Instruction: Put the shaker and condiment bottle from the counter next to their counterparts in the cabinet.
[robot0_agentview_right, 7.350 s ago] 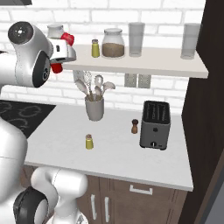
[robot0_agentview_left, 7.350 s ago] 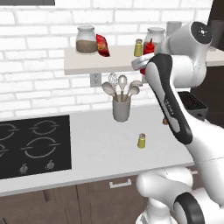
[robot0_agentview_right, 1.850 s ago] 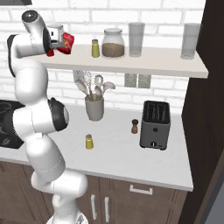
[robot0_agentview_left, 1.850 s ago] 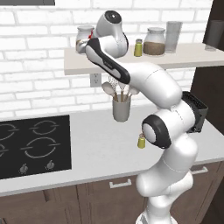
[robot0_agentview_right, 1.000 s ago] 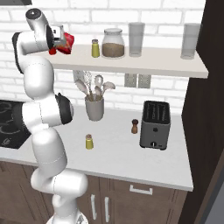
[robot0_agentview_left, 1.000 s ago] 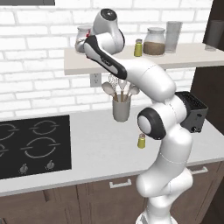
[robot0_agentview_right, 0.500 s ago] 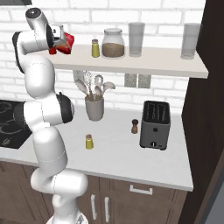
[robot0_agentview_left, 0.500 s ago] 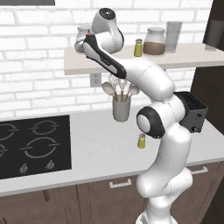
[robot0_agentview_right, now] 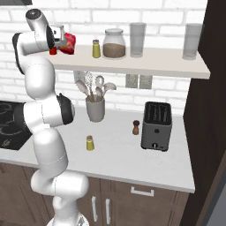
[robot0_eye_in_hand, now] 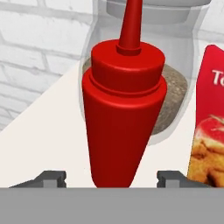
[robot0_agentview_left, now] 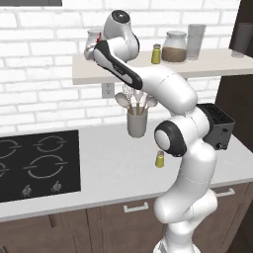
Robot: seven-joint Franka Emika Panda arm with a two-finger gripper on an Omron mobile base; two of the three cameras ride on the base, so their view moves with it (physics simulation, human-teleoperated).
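Red condiment bottle [robot0_eye_in_hand: 124, 109] is set upright on the cabinet [robot0_agentview_right: 145, 62].
The claw [robot0_eye_in_hand: 111, 178] is spread, fingertips apart from the bottle's sides; the shaker [robot0_agentview_right: 90, 143] is left on the table [robot0_agentview_right: 128, 159].

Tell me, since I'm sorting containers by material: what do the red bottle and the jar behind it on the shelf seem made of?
The condiment bottle looks like smooth, opaque red plastic with a soft sheen, moulded ridges and a pointed nozzle. The jar behind it looks like clear glass, its brown contents showing through, though clear plastic is possible.
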